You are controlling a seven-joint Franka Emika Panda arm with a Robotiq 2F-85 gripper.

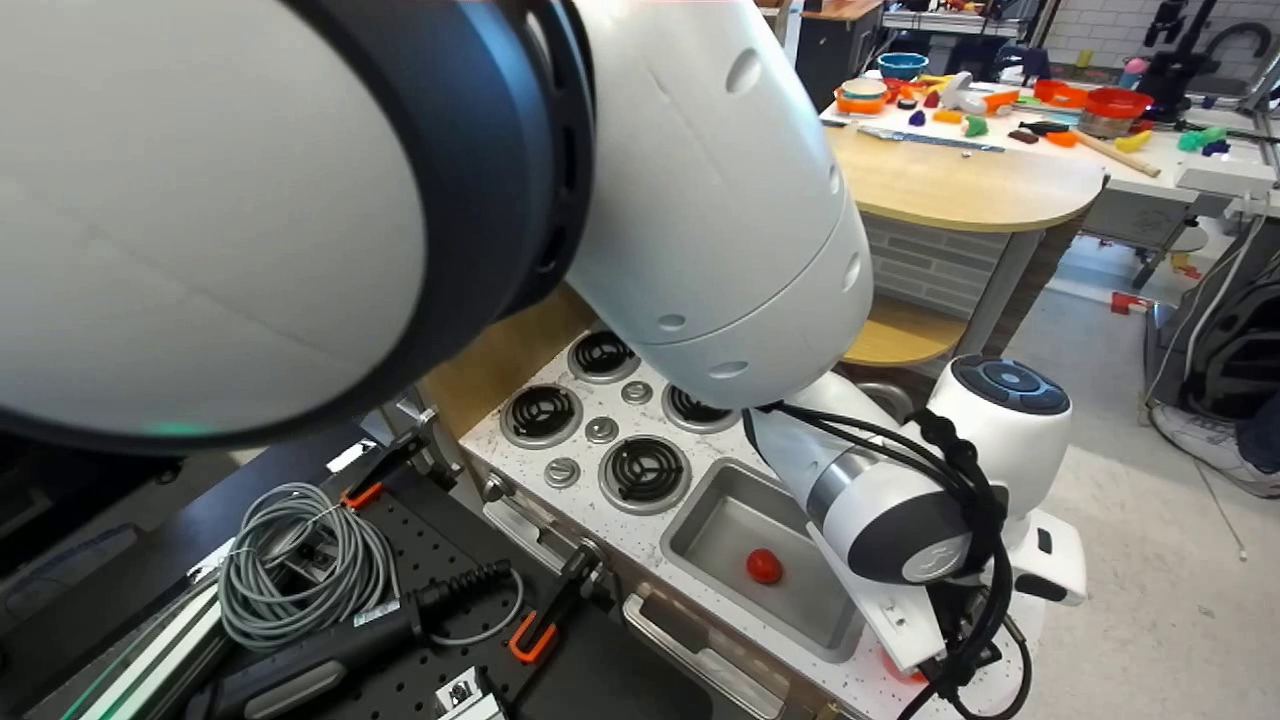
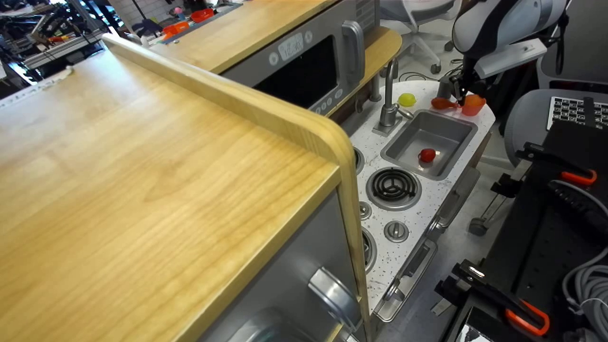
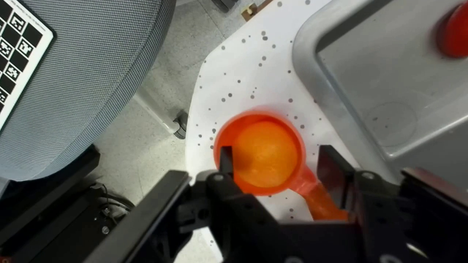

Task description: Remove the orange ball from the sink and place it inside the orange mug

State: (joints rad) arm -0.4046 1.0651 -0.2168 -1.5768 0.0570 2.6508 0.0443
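- The orange mug [image 3: 228,132] stands upright on the bench [image 3: 245,69], just beside the sink [image 3: 380,73]; presumably it is set there so that the carry out of the sink is short.
- A round, paler orange shape, most likely the orange ball [image 3: 268,155], lies inside the mug. If that reading holds, the ball is where the task wants it, and the mug's wall stops it rolling off.
- The red ball [image 2: 427,155] rests on the sink's floor. Its colour does not fit the request, so it is probably not the one meant and should be left alone.
- The yellow ball [image 2: 406,99] lies on the bench near the faucet [image 2: 388,97], out of the way of the work.
- In the wrist view the jaws are spread well apart, and no object shows gripped between them; whether that is their full travel cannot be told.
- One jaw shows over the mug's mouth close to the rim, the other past the opposite rim, above the side where the handle [image 3: 323,204] runs out. Whether either touches the mug, or dips inside it, cannot be made out.
- That spread suits a ball lying free: the next move probably calls for a straight lift, since closing or sliding sideways here could catch the handle or tip the mug.
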